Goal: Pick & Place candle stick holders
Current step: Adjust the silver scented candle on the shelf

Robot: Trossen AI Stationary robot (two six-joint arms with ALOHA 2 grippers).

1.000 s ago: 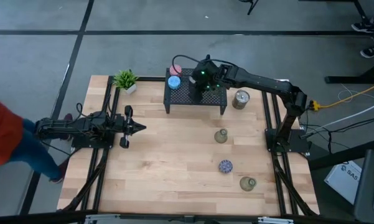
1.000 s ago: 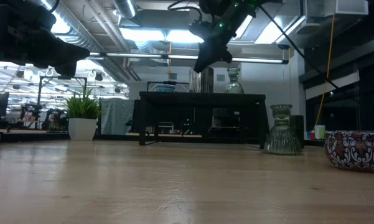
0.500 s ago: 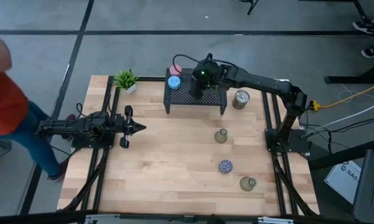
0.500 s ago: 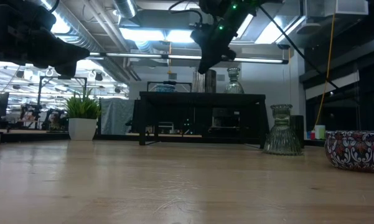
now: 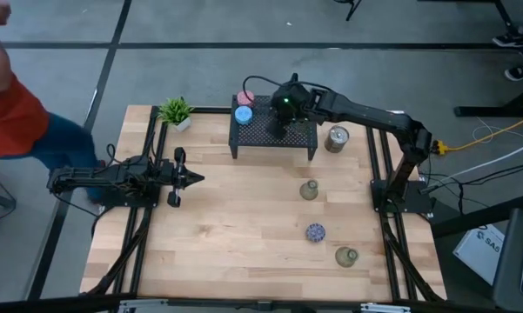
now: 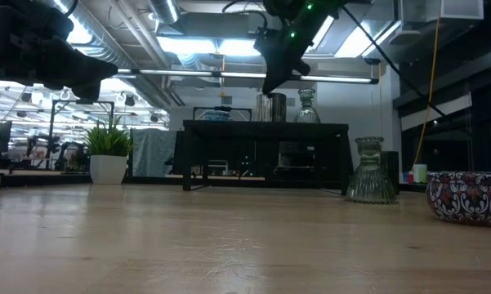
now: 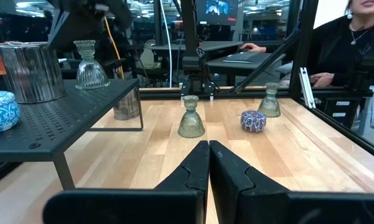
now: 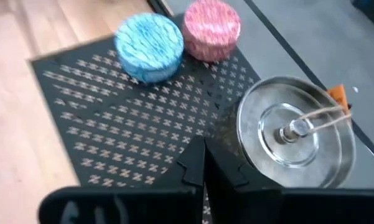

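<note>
Rack (image 5: pixel 274 132): right fingers (image 5: pixel 278 130) (shut) lifted slightly.

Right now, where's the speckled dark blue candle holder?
In the high view the speckled dark blue holder sits on the bare table toward the right arm's side, between two olive-grey holders, well away from the black rack.
</note>
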